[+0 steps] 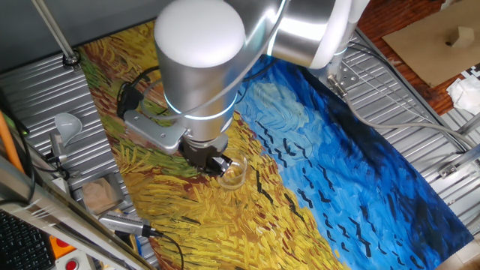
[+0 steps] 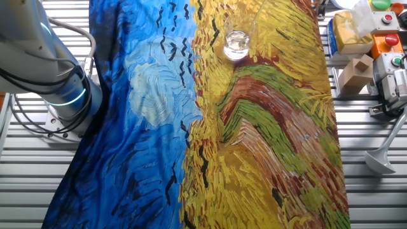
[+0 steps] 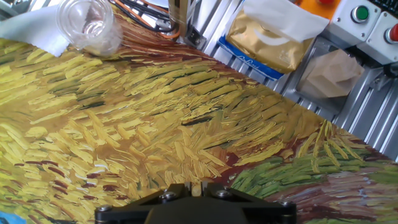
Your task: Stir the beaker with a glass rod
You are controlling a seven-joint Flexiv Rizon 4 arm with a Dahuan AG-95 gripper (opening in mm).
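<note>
Gripper [image 1: 218, 164] hangs well above the yellow part of the painted cloth [image 2: 267, 127] on the surface, just beside the beaker [image 1: 235, 172]; whether it is closed on something I cannot tell, and I can make out no glass rod with certainty. From where I stand, the stirring seems not yet begun or only starting.

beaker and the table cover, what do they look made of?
Beaker: clear glass by the look; transparent, with bright glints on rim and base. Clear plastic can't be ruled out.
Table cover: probably printed cloth or vinyl; painting pattern, soft sheen, edge draping over the table side.
</note>
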